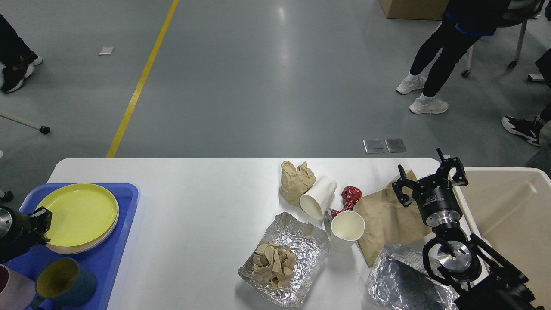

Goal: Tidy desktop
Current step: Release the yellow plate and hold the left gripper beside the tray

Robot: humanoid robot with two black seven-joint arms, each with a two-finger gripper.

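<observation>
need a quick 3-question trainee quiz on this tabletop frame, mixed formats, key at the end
1. True or false: the right claw is shut on the flat brown paper bag.
2. Which paper cup stands upright? A) the one nearer the crumpled brown paper at the back B) the one beside the red foil wrapper
3. Fill in: the yellow plate sits on the blue ____.

Key:
1. False. Its fingers are spread, holding nothing.
2. B. The upright cup shows its open mouth; the other cup lies on its side on the desktop.
3. Tray.
</observation>
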